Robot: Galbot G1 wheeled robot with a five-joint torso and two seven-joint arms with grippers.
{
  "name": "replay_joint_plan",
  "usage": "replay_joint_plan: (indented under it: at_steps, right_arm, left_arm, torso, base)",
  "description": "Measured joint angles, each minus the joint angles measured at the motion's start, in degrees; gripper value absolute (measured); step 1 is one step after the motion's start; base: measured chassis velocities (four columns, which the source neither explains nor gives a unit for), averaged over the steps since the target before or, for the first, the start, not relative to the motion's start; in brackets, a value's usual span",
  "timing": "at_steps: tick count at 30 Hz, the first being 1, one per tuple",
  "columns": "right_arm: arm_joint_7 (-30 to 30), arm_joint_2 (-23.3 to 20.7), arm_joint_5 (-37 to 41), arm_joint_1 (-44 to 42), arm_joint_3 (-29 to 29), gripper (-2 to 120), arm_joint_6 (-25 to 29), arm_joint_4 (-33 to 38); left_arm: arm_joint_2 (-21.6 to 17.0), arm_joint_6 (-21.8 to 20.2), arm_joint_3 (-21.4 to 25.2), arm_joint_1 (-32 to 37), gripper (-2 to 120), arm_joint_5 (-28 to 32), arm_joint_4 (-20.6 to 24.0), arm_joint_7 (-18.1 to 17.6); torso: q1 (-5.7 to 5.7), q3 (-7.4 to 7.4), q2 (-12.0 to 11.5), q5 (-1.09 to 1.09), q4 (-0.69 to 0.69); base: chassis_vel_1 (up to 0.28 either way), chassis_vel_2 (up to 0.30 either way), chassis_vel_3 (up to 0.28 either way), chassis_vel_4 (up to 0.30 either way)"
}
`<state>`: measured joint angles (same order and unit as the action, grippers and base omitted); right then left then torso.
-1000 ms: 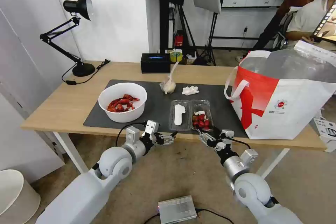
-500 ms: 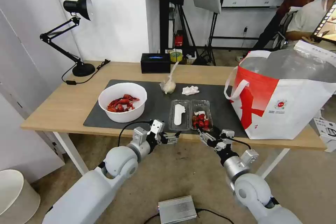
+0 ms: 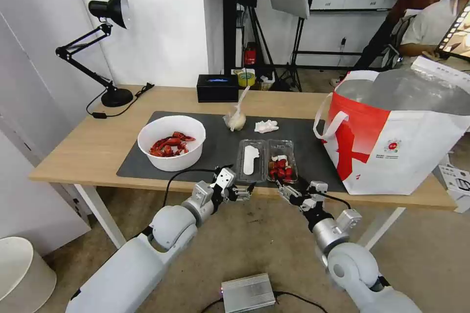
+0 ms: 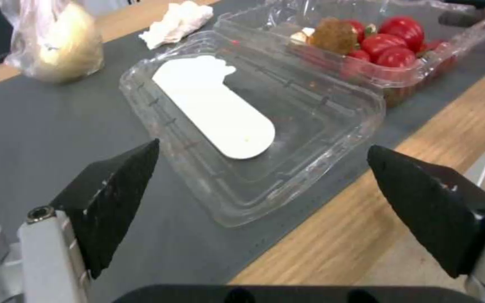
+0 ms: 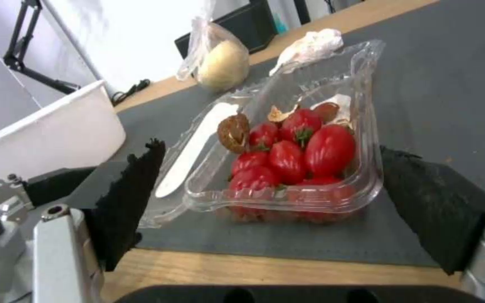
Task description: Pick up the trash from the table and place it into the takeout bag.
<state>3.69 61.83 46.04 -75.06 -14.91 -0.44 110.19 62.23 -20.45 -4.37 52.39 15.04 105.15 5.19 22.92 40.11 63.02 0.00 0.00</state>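
Grippers first, since they're closest: the left gripper (image 3: 243, 190) hangs just off the near edge of the table (image 3: 98, 142), fingers spread wide and holding nothing, lined up with the empty lid half of the clear clamshell tray (image 3: 267, 160). In its wrist view that lid half with the white label sits right between the two black pads (image 4: 113, 198). The right gripper (image 3: 286, 190) is at the same edge, jaws wide apart and empty too, facing the tray half full of red cherry tomatoes (image 5: 293, 155).

The tray lies open on the dark grey mat (image 3: 220, 146), near its front edge. To the robot's left on the mat stands the white bowl (image 3: 171, 143) with red shells. Further back are the small knotted bag (image 3: 235, 118) and the crumpled tissue (image 3: 266, 126), close together but apart. The takeout bag (image 3: 396, 132) stands upright at the right end of the table, mouth open. At the far edge sit a black box (image 3: 217, 87) and a desk lamp (image 3: 103, 49).
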Motion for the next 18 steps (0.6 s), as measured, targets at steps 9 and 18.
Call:
replay_joint_plan:
  at_steps: [9,18]
  right_arm:
    - [0.0,0.0,-0.1,-0.2,0.0,91,0.0,0.4]
    - [-0.2,0.2,-0.1,0.0,0.0,91,0.1,0.2]
  left_arm:
    - [2.0,1.4,-0.3,0.1,99,-5.7,-1.7,1.0]
    - [3.8,3.0,-0.9,-1.6,100,-9.4,-4.7,1.1]
  torso:
    - [0.0,0.0,0.0,0.0,0.0]
    - [0.0,0.0,0.0,0.0,0.0]
  base:
    - [0.0,0.0,0.0,0.0]
    - [0.0,0.0,0.0,0.0]
